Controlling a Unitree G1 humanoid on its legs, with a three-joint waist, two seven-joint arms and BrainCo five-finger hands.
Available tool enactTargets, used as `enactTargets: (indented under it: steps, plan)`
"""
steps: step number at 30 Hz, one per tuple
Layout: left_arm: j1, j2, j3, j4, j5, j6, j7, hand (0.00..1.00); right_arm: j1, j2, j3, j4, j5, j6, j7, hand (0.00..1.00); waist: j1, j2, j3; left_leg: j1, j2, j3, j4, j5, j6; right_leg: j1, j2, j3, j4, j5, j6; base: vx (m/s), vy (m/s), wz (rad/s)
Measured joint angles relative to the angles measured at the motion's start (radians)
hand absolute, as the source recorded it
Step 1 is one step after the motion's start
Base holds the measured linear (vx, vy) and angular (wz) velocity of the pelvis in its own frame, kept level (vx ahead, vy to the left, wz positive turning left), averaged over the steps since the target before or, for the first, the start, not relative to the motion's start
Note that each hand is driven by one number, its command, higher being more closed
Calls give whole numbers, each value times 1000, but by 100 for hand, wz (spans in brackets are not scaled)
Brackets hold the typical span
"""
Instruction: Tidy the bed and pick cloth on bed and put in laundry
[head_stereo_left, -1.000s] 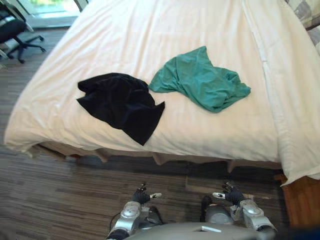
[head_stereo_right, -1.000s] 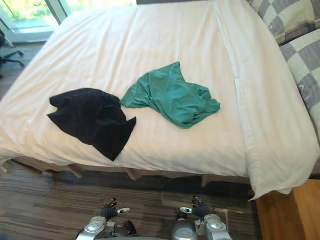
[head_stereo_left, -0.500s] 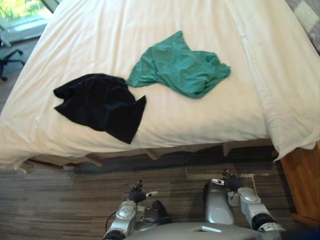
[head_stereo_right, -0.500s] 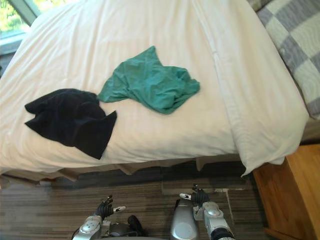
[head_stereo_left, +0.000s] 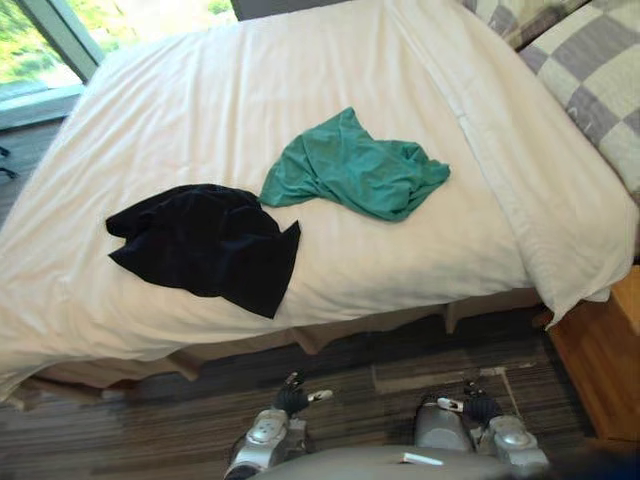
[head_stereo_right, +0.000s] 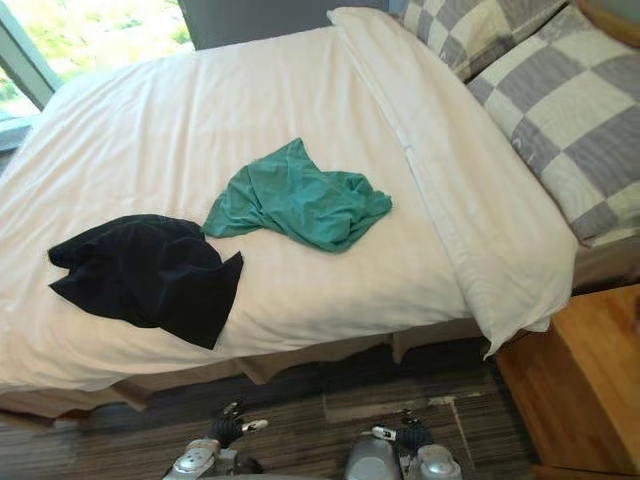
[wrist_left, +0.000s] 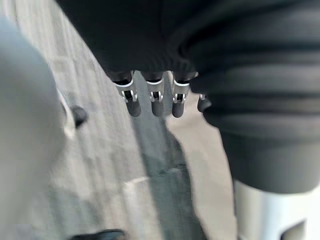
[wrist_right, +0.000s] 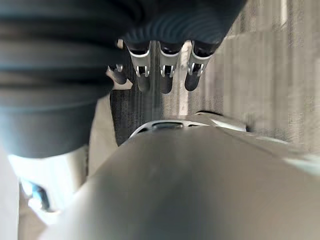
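A crumpled black cloth (head_stereo_left: 205, 243) lies near the bed's front edge on the left. Beside it, further in, a teal cloth (head_stereo_left: 356, 172) lies bunched on the white sheet (head_stereo_left: 200, 110). Both hands hang low over the floor in front of the bed, well short of either cloth. My left hand (head_stereo_left: 292, 399) has its fingers (wrist_left: 152, 97) straight and holds nothing. My right hand (head_stereo_left: 468, 404) is the same, fingers (wrist_right: 165, 75) relaxed and empty.
A folded white duvet edge (head_stereo_right: 470, 230) runs along the bed's right side, with grey checked pillows (head_stereo_right: 580, 120) beyond it. A wooden nightstand (head_stereo_right: 575, 385) stands at the lower right. Striped wooden floor (head_stereo_left: 380, 365) lies between me and the bed. A window (head_stereo_right: 90, 30) is at the back left.
The camera has swung, so the pillows and the window now show. The cloths lie as before and both hands stay low and empty.
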Motion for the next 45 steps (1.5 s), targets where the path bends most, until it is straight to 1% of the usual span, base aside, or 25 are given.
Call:
enactTargets:
  steps: [2, 3, 7, 8, 9, 15, 17, 19, 20, 21, 22, 24, 26, 27, 30, 31, 34, 36, 37, 39, 40, 42, 43, 44, 45]
  plan:
    - [-9, 2, -27, -1, 21, 14, 1, 0, 1, -3, 23, 14, 15, -5, 2, 0, 12, -8, -5, -10, 2, -6, -9, 10, 2, 27, 15, 1, -71, 39, -21, 167, 46, 30]
    - [-14, 6, -36, -1, 28, 23, 6, 0, -7, -12, 41, 16, 37, -7, 5, 0, 15, -2, -3, -23, 1, -12, -9, 15, 9, 35, 17, 1, -97, 51, -28, 136, 39, 19]
    - [-17, -1, -36, -6, 37, 59, 36, 0, -9, -18, 47, 27, 119, -16, 8, 0, 13, 5, 0, -30, -1, -32, -10, 30, 30, 70, 17, -13, -130, 54, -31, 101, 7, 28]
    - [-14, 1, -34, -6, 37, 59, 45, 0, -8, -18, 47, 35, 131, -15, 7, 0, 15, 5, 1, -18, -3, -31, -12, 35, 36, 90, 16, -15, -139, 54, -31, 65, -7, 16]
    - [24, -11, 48, -1, 78, 29, 21, 0, 54, -5, -7, 38, 138, 17, 5, 0, 41, 9, -26, 60, -39, -30, -140, 87, 42, 171, 12, -11, -241, 105, -11, 29, -1, 9]
    - [27, -13, 68, 0, 71, 29, 21, 0, 54, -4, -8, 38, 150, 17, 5, 0, 41, 8, -26, 60, -39, -30, -140, 87, 42, 171, 12, -12, -241, 104, -10, 0, 0, 0]
    - [35, -14, 108, 0, -12, 25, 22, 0, 66, 1, -14, 36, 217, 15, 7, 0, 44, 6, -26, 65, -39, -30, -140, 86, 43, 170, 11, -12, -230, 97, -10, 0, 0, 0]
    - [50, -13, 135, 0, -73, 11, 27, 0, 75, 9, -30, 37, 267, 5, 3, 0, 44, 2, -23, 73, -39, -30, -140, 85, 46, 171, 9, -12, -211, 85, -10, 1, -1, 2]
    - [65, -11, 157, -2, -145, -8, 33, 0, 82, 18, -54, 27, 313, -22, -4, 0, 44, -5, -21, 78, -40, -34, -138, 84, 47, 171, 5, -16, -192, 72, -10, 4, -4, 6]
    - [69, -12, 170, -10, -177, -17, 37, 0, 86, 23, -60, 20, 320, -36, -9, 0, 44, -9, -20, 80, -40, -35, -135, 83, 48, 171, 3, -17, -184, 67, -10, 0, -4, 10]
    - [78, -13, 189, -39, -216, -31, 51, 0, 93, 30, -66, 1, 322, -62, -24, 0, 43, -15, -16, 80, -43, -40, -131, 83, 48, 170, -2, -22, -169, 58, -9, -12, -4, 17]
    - [113, -15, 236, -171, -287, -81, 95, 0, 115, 40, -63, -98, 317, -128, -80, 0, 46, -28, -14, 69, -51, -60, -128, 83, 48, 159, -16, -40, -138, 42, -5, -45, 3, 25]
    - [123, -9, 281, -314, -339, -119, 146, 0, 116, 33, -56, -214, 296, -158, -144, 0, 56, -40, -19, 52, -58, -69, -124, 83, 48, 140, -28, -46, -125, 34, -1, -54, 21, 18]
    - [120, 7, 293, -405, -366, -137, 171, 0, 115, 19, -39, -302, 278, -168, -176, 0, 63, -44, -21, 42, -64, -80, -124, 82, 49, 136, -37, -63, -125, 32, 3, -33, 25, 25]
    - [115, 43, 340, -597, -407, -173, 196, 0, 119, -21, -30, -487, 201, -168, -233, 0, 70, -57, -24, 14, -75, -91, -127, 81, 54, 121, -47, -77, -130, 25, -1, -5, 33, 24]
    - [116, 46, 354, -628, -415, -182, 196, 0, 119, -25, -32, -515, 187, -167, -238, 0, 72, -60, -26, 7, -75, -92, -128, 81, 54, 116, -47, -78, -132, 26, -1, 48, 33, 12]
    - [137, 51, 418, -746, -414, -212, 196, 0, 123, -29, -82, -615, 155, -155, -231, 0, 73, -70, -30, -20, -83, -112, -126, 83, 49, 119, -51, -98, -147, 38, 12, 141, 19, 17]
    - [148, 50, 419, -774, -410, -224, 195, 0, 124, -32, -96, -628, 155, -151, -224, 0, 73, -71, -29, -21, -84, -112, -126, 82, 50, 120, -53, -99, -147, 39, 12, 158, 21, 9]
    - [151, 44, 419, -836, -393, -237, 189, 0, 134, -47, -100, -653, 150, -147, -214, 0, 74, -71, -30, -34, -83, -113, -100, 62, 53, 124, -54, -98, -146, 39, 11, 123, 20, 11]
    - [151, 42, 420, -885, -373, -247, 179, 0, 142, -49, -119, -683, 135, -146, -199, 0, 74, -72, -29, -43, -81, -115, -81, 47, 52, 126, -55, -98, -145, 40, 11, 107, 18, 11]
    - [149, 42, 428, -960, -307, -259, 175, 0, 145, -55, -146, -724, 135, -146, -180, 0, 71, -72, -27, -56, -80, -125, -54, 27, 52, 127, -57, -98, -141, 40, 11, 92, 19, 11]
    - [144, 43, 434, -995, -258, -260, 175, 0, 144, -59, -168, -740, 136, -146, -170, 0, 70, -70, -25, -72, -80, -135, -30, 12, 54, 125, -60, -99, -134, 40, 11, 66, 26, 15]
    - [130, 44, 439, -1011, -208, -260, 183, 0, 142, -60, -185, -751, 137, -146, -159, 0, 70, -69, -22, -88, -80, -140, -10, 4, 55, 118, -63, -99, -123, 40, 11, 43, 41, 20]
    - [94, 53, 439, -1026, -148, -260, 202, 0, 136, -64, -196, -777, 137, -146, -144, 0, 71, -67, 0, -112, -81, -142, 18, -5, 59, 99, -71, -99, -100, 40, 10, 28, 41, 20]
    - [78, 58, 439, -1028, -126, -260, 210, 0, 133, -68, -196, -785, 136, -145, -142, 0, 70, -66, 9, -123, -83, -144, 28, -7, 62, 92, -74, -99, -93, 40, 10, 4, 41, 15]
